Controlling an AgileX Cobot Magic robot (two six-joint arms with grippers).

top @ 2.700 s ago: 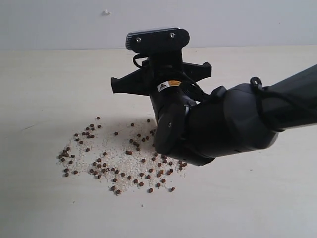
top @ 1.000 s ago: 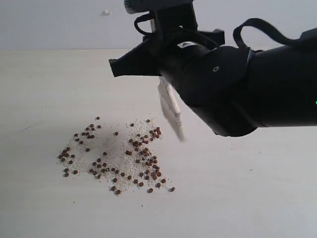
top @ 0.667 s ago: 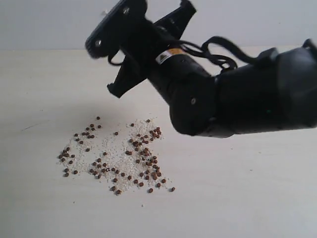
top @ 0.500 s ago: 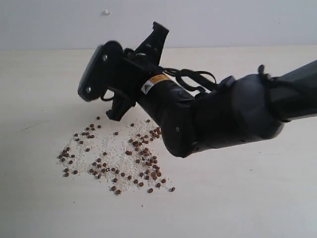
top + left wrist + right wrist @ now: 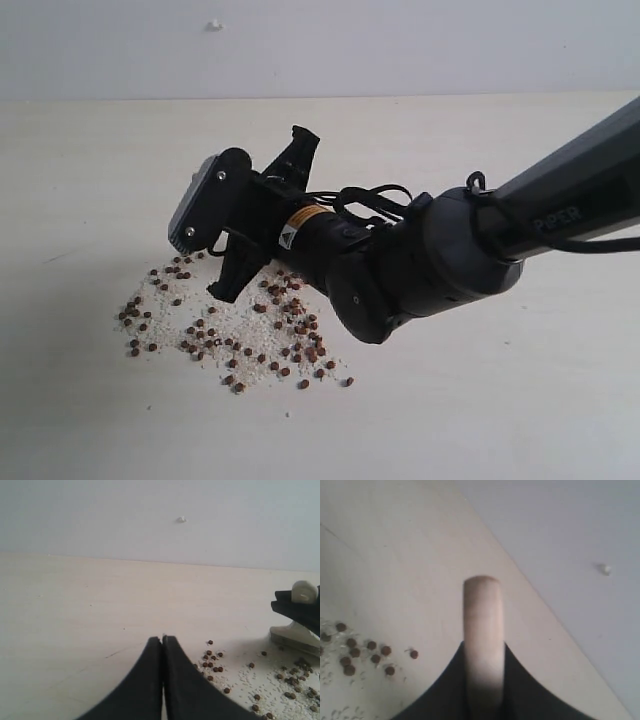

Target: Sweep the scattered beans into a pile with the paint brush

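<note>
A: What has the right claw [image 5: 484, 652] got?
B: It's clamped on the pale wooden handle of the flat paint brush [image 5: 482, 612]. The bristles are in sight below the claw. The left claw [image 5: 162, 640] is pressed shut on nothing, high above the tabletop.
A: What changed?
B: Moments ago the right arm lifted off the spill's right side in the exterior view and swung across. Now it tips down over the upper left of the tiny reddish-brown beans [image 5: 240, 335] and fine pale grains [image 5: 225, 300] on the beige tabletop [image 5: 480, 420].
A: And the beans?
B: The right edge has been nudged inward, but the rest lies loose, so there's no real pile yet. I'd expect a stroke from the left next.
</note>
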